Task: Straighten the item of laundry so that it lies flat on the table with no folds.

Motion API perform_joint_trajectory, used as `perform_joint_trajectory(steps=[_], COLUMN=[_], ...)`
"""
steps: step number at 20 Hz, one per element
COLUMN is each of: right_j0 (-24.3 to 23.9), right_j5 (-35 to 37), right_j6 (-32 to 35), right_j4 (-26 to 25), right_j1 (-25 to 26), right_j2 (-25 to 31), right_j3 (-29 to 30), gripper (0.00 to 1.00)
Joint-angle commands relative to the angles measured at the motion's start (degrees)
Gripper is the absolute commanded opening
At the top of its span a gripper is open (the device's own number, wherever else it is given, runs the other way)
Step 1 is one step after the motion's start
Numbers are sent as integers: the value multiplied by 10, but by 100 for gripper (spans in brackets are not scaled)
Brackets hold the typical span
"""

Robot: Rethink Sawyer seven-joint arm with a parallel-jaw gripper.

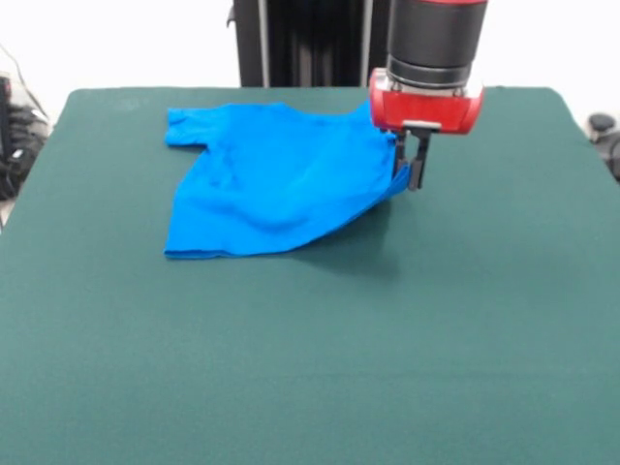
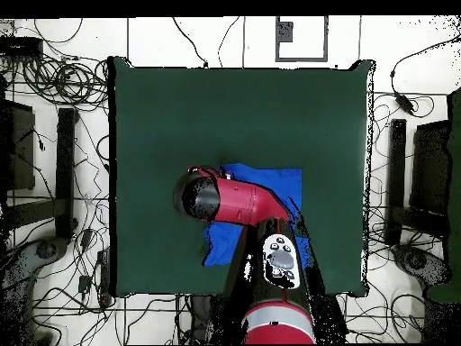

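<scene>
The bright blue T-shirt lies on the far half of the dark green table, rumpled, with one sleeve pointing to the far left. My gripper hangs from the red wrist at the shirt's right corner. Its fingers are close together on that corner and hold it a little off the table, with a shadow beneath. In the overhead view the red arm covers the gripper and the middle of the shirt; blue fabric shows on both sides of the arm.
The black pedestal stands behind the table's far edge. In the overhead view, cables and dark stands lie on the white floor around the table.
</scene>
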Motion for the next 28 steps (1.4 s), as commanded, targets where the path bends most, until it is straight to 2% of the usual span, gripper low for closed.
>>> perform_joint_trajectory(steps=[1,7,23,28], right_j0=[22,25,30,31], right_j5=[62,93,118,118], right_j6=[110,101,101,101], right_j4=[30,24,12,10], right_j1=[33,42,64,65], right_j2=[17,11,8,9], right_j3=[-31,-66,-122,-124], gripper=[0,0,0,0])
